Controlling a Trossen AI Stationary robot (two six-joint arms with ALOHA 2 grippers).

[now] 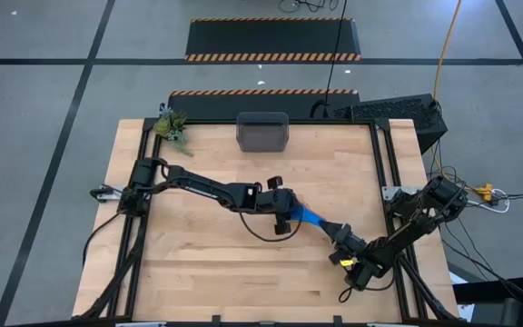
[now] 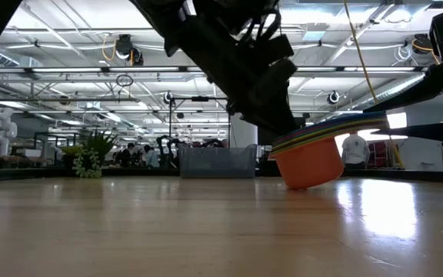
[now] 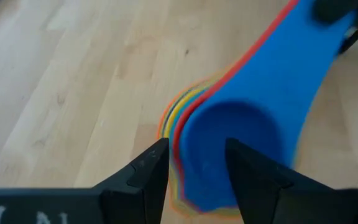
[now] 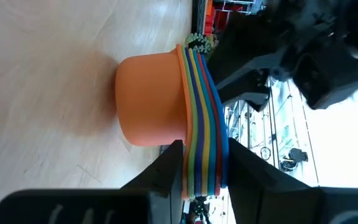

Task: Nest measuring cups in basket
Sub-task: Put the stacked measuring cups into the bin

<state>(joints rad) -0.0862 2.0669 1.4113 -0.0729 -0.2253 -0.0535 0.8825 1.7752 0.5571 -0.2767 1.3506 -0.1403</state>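
Right jaws pinch the nested measuring cups' stacked handles above the counter; left jaws are spread over the blue bowl; overhead shows the basket well apart

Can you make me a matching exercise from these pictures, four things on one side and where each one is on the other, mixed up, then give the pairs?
Things:
1. nested measuring cups
2. basket
3. plant
4. right gripper

Places or states:
A. at the table's far left corner
B. clamped on the stacked handles
C. at the middle of the table's far edge
D. held tilted just above the wood, orange cup outermost

Pairs: 1-D, 2-C, 3-A, 4-B
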